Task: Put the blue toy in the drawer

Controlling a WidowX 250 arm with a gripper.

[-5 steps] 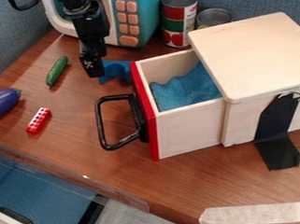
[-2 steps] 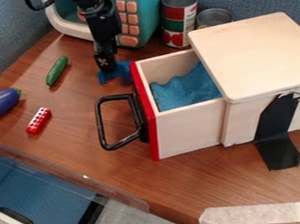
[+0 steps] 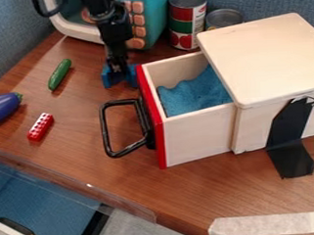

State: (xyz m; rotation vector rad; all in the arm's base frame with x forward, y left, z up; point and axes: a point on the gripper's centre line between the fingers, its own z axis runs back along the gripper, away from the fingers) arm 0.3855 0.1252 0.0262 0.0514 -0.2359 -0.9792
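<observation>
Toy (image 3: 110, 80), the blue one, sits toward the surface's (image 3: 76, 157) far edge, just beside the open drawer (image 3: 196, 140); the hand (image 3: 119, 71) hangs down at it, clenched or released I can't tell.

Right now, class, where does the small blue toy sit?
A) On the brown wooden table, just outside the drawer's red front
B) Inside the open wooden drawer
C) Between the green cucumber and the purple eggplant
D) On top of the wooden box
A: the small blue toy sits on the brown wooden table, beside the red front of the open drawer.
</observation>
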